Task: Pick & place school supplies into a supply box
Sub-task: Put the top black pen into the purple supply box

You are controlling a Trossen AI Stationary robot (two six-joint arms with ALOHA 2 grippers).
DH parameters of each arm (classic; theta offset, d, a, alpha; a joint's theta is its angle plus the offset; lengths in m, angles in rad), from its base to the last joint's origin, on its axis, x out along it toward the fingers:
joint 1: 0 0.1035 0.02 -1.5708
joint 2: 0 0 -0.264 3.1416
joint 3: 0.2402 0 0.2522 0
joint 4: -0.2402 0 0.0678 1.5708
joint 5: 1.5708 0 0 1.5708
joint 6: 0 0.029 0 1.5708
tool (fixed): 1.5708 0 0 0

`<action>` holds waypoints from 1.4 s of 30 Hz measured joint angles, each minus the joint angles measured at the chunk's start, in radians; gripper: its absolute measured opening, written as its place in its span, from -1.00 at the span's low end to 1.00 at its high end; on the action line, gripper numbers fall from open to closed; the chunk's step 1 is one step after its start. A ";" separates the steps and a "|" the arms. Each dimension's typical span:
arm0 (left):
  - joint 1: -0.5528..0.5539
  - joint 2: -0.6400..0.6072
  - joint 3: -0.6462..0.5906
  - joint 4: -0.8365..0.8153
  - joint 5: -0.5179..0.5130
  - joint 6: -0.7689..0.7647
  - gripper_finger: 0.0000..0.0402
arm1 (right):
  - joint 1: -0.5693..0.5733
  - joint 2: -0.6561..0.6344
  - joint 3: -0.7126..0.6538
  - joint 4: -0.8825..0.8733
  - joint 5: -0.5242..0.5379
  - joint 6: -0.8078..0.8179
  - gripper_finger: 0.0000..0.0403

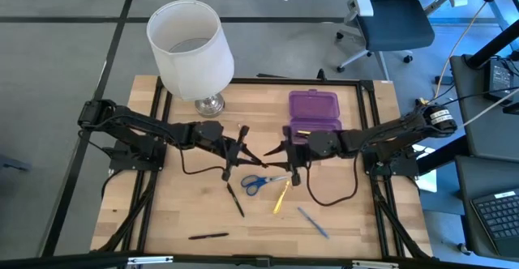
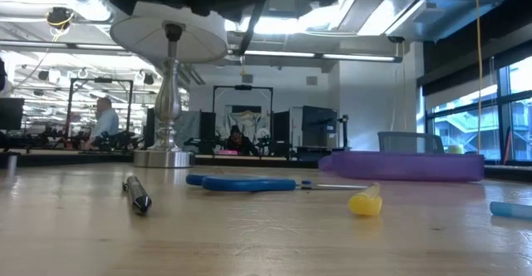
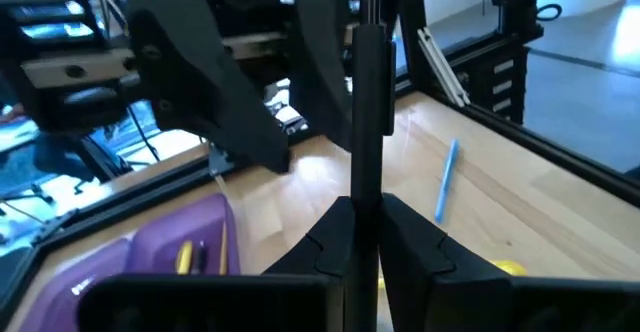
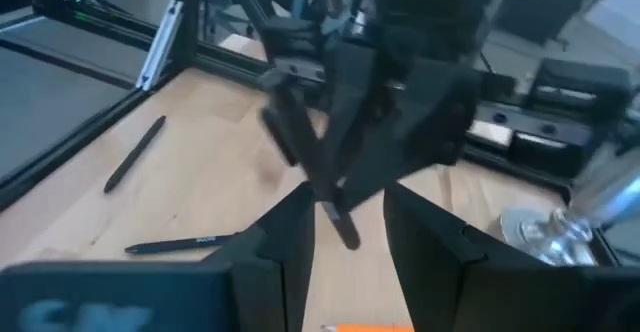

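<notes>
Slim black pen [image 3: 368, 122] in left pincer [image 3: 365, 234], translucent purple box [image 1: 314, 112]

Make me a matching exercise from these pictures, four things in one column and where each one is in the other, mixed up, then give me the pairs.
1. black pen
2. scissors
3. supply box
4. lamp

A. lying on the table between the two arms
B. back left of the table
C. shut in the left gripper
D. back of the table, near the right arm

Pairs: 1-C, 2-A, 3-D, 4-B
</notes>
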 joint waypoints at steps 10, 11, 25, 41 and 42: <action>0.001 0.000 0.000 0.013 -0.088 0.026 -0.88 | 0.000 0.002 0.000 0.057 -0.031 -0.018 -0.37; 0.001 0.000 0.000 0.013 -0.090 0.034 -0.88 | 0.000 0.002 0.000 0.069 -0.031 -0.018 -0.37; 0.001 0.000 0.000 0.059 -0.088 0.041 -0.88 | -0.001 0.003 0.000 0.094 -0.027 -0.021 -0.64; 0.000 -0.001 0.002 0.000 -0.131 0.027 -0.61 | -0.001 0.003 0.000 0.074 -0.016 0.014 -0.72; 0.001 -0.001 0.002 -0.010 -0.135 0.027 -0.58 | 0.000 0.003 0.000 0.061 -0.004 0.016 -0.72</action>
